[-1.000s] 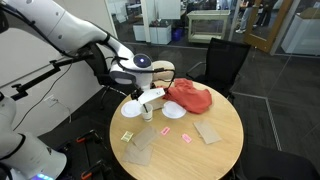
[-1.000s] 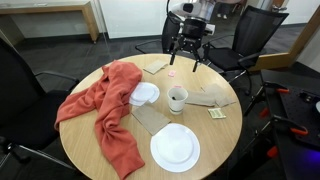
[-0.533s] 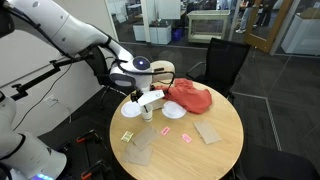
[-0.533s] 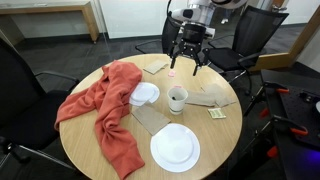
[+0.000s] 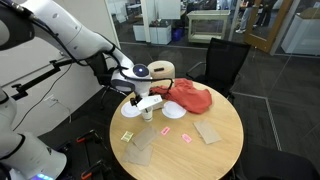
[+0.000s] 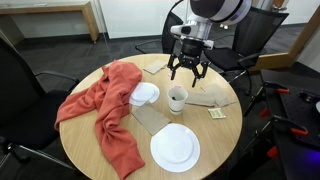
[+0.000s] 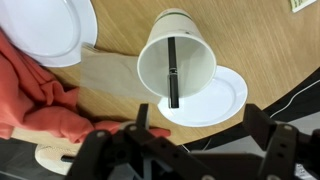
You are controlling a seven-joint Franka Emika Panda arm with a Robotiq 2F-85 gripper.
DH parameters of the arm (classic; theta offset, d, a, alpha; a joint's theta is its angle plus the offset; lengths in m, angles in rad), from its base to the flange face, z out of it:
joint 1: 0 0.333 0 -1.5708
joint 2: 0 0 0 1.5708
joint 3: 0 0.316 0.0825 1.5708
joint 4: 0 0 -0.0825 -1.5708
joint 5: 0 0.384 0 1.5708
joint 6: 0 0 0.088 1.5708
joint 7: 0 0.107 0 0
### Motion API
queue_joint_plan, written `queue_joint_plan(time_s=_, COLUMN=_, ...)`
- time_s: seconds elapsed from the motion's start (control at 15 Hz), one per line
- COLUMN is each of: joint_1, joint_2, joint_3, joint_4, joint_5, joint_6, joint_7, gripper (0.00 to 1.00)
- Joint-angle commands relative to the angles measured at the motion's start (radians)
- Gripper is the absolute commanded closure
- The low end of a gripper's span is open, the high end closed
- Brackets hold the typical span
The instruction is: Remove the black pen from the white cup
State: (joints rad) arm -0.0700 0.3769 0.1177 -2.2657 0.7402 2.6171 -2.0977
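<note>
One small upright white cup [image 6: 177,98] – inside it, one slim black pen [image 7: 172,70]. Around that cup are two flat round white discs – a disc [image 6: 146,93] just beside it, another disc [image 6: 175,148] farther off – and one rumpled red cloth [image 6: 110,105].

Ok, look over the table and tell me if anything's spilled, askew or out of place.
Nothing is spilled or broken. The red cloth is untidy, bunched in a crumpled strip across the table beside a white plate. The white cup stands upright with the black pen leaning inside it.
</note>
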Motion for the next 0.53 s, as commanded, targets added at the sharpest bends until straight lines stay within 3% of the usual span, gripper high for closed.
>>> queue_joint_plan(time_s=0.0, joint_1=-0.036, joint_2=0.040, joint_3=0.037, joint_4=0.034, joint_5=0.016, joint_6=0.021, joint_7=-0.030, gripper=0.16)
queue_joint_plan(time_s=0.07, joint_1=-0.039, joint_2=0.052, joint_3=0.040, joint_4=0.044, joint_5=0.014, joint_6=0.021, joint_7=-0.027, gripper=0.26)
queue_joint_plan(time_s=0.2, joint_1=-0.044, joint_2=0.073, joint_3=0.047, joint_4=0.064, joint_5=0.009, joint_6=0.024, joint_7=-0.023, gripper=0.28)
queue_joint_plan(time_s=0.27, joint_1=-0.047, joint_2=0.083, joint_3=0.049, joint_4=0.074, joint_5=0.007, joint_6=0.023, joint_7=-0.022, gripper=0.38)
queue_joint_plan(time_s=0.4, joint_1=-0.051, joint_2=0.104, joint_3=0.055, joint_4=0.092, joint_5=0.002, joint_6=0.022, joint_7=-0.018, gripper=0.38)
queue_joint_plan(time_s=0.47, joint_1=-0.051, joint_2=0.112, joint_3=0.056, joint_4=0.098, joint_5=-0.001, joint_6=0.022, joint_7=-0.015, gripper=0.46)
